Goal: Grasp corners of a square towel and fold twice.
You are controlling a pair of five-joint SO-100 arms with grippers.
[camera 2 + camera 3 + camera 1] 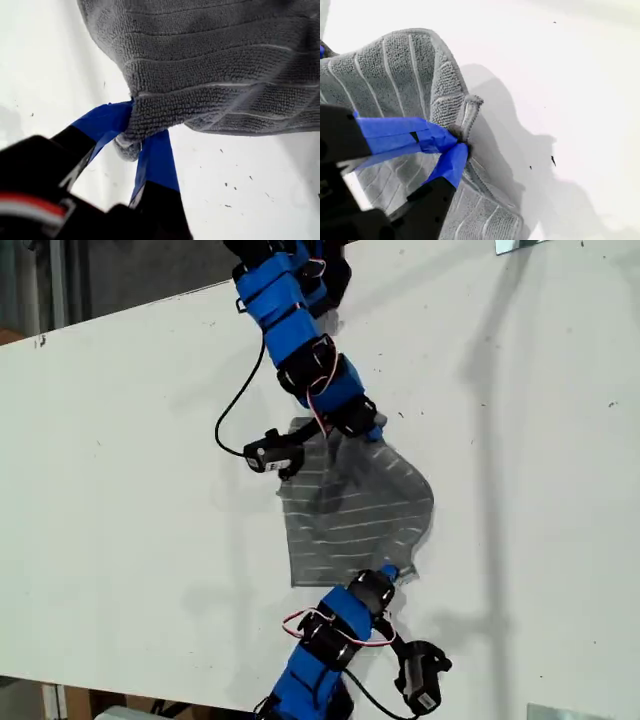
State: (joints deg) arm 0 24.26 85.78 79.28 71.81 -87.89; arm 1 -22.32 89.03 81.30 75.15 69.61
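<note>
Now my first gripper [135, 142] and my second gripper [457, 145] each pinch a corner of the towel [355, 505], which sags between them over the worktop [120, 490].

The white table [130, 490] lies bare on both sides of the towel [360, 510] in the exterior view, giving open passage there; the two blue arms, one above and one below the cloth, block those approaches
</note>
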